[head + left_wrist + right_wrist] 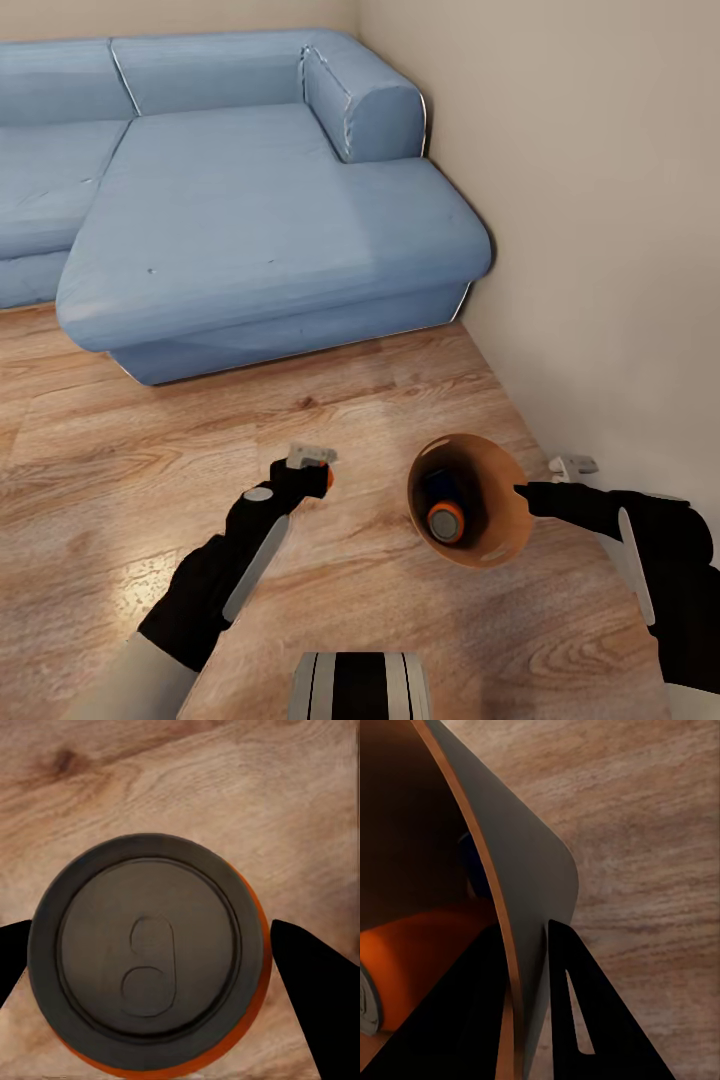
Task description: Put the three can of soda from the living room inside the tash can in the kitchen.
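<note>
Head view: light wood plank floor (pixel 400 400), blue fabric corner sofa (pixel 250 220) against a beige wall (pixel 600 200).

The left hand (pixel 312 468) is seen low over the floor, closed on a small orange soda can (pixel 326 478) of which only a sliver shows here. The left wrist view gives what the head view hides: the can's grey pull-tab top (pixel 146 952) faces the camera, long axis running along the line of sight, a dark finger (pixel 311 979) at each side of it.

The right hand (pixel 525 493) is pinched on the rim of the round copper-brown bin (pixel 500 520), which is held tilted, mouth toward the head camera. Inside, a second orange can (pixel 445 520) lies end-on, with a blue can (pixel 440 488) behind it. The right wrist view shows the bin wall (pixel 521 885) caught between the two fingers (pixel 585 1020), and the orange can (pixel 420 960) lying along the bin's inside.
</note>
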Robot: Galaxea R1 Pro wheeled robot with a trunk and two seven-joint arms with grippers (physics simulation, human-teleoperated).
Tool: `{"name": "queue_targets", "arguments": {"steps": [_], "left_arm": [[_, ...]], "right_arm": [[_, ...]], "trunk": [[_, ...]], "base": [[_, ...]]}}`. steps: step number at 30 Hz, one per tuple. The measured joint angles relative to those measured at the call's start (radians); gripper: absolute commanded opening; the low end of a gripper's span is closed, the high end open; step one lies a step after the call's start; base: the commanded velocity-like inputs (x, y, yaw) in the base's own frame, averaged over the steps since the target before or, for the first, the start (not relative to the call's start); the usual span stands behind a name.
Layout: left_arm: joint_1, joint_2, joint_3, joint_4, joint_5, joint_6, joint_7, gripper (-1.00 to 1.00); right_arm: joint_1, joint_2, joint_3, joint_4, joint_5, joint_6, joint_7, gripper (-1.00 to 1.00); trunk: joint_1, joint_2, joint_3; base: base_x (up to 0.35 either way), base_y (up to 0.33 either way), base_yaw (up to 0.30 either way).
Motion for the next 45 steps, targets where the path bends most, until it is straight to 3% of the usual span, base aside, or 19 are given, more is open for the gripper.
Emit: {"name": "queue_targets", "arguments": {"steps": [2,4,5,6,7,9,12,16,22,28,33,36,39,42,44,45], "left_arm": [[0.018,0.024,0.0,-0.07,0.018,0.048,-0.004,-1.0],[0.025,0.065,0.0,-0.112,0.057,0.081,-0.01,-1.0],[0.028,0.178,-0.002,-0.183,0.257,0.096,-0.139,-1.0],[0.028,0.225,0.0,-0.195,0.307,0.098,-0.211,-1.0],[0.029,0.269,0.001,-0.203,0.381,0.094,-0.346,-1.0],[0.029,0.308,0.005,-0.208,0.427,0.09,-0.55,-1.0],[0.029,0.319,0.008,-0.209,0.439,0.088,-0.639,-1.0],[0.029,0.338,0.009,-0.207,0.445,0.088,-0.662,-1.0],[0.029,0.347,0.01,-0.209,0.454,0.093,-0.676,-1.0],[0.029,0.348,0.011,-0.209,0.454,0.099,-0.831,-1.0],[0.029,0.345,0.022,-0.208,0.455,0.095,-0.851,-1.0],[0.029,0.33,0.021,-0.209,0.475,0.097,-0.85,-1.0],[0.029,0.323,0.021,-0.212,0.509,0.103,-0.852,-1.0],[0.029,0.32,0.017,-0.216,0.61,0.113,-0.855,-1.0],[0.029,0.311,0.015,-0.22,0.663,0.133,-0.855,-1.0],[0.029,0.301,0.015,-0.221,0.673,0.146,-0.855,-1.0]], "right_arm": [[0.0,0.0,-0.001,0.0,0.0,0.0,0.0,-1.0],[0.0,0.0,-0.003,0.0,0.0,0.0,0.0,-1.0],[0.0,0.0,-0.006,0.0,-0.001,0.001,-0.001,-1.0],[0.0,-0.001,-0.007,0.0,0.0,0.0,-0.001,-1.0],[0.0,-0.001,-0.01,0.0,0.0,0.0,0.0,-1.0],[0.0,-0.001,-0.012,0.0,0.002,-0.001,-0.001,-1.0],[0.0,-0.002,-0.012,0.0,0.001,0.001,0.0,-1.0],[0.0,-0.002,-0.013,0.0,-0.002,0.009,-0.001,-1.0],[0.0,-0.002,-0.013,0.0,0.001,0.002,-0.002,-1.0],[0.0,-0.001,-0.015,0.0,0.002,-0.001,-0.01,-1.0],[0.0,0.004,-0.008,0.0,0.003,-0.001,-0.015,-1.0],[0.0,0.004,-0.004,0.0,-0.003,0.008,-0.018,-1.0],[0.0,0.002,-0.003,0.0,0.012,0.007,-0.028,-1.0],[0.0,0.002,-0.003,0.0,0.01,0.01,-0.031,-1.0],[0.0,0.002,-0.003,0.0,0.001,0.013,-0.031,-1.0],[0.0,0.002,-0.003,0.0,-0.001,0.013,-0.031,-1.0]], "trunk": [[0.0,0.0,0.0],[0.0,0.0,0.0],[0.0,0.0,0.0],[0.0,0.0,0.0],[0.0,0.0,0.0],[0.0,0.0,0.0],[0.0,0.0,0.0],[0.0,0.0,0.0],[0.0,0.0,0.0],[0.0,0.0,0.0],[0.0,0.0,0.0],[0.0,0.0,0.0],[0.0,0.0,0.0],[0.0,0.0,0.0],[0.0,0.0,0.0],[0.0,0.0,0.0]], "base": [[0.0,0.0,0.0],[0.0,0.0,0.0],[0.0,0.0,0.0],[0.0,0.0,0.0],[0.0,0.0,0.0],[0.0,0.0,0.0],[0.0,0.0,0.0],[0.0,0.0,0.0],[0.0,0.0,0.0],[0.0,0.0,0.0],[0.0,0.0,0.0],[0.0,0.0,0.0],[0.0,0.0,0.0],[0.0,0.0,0.0],[0.0,0.0,0.0],[0.0,0.0,0.0]]}}
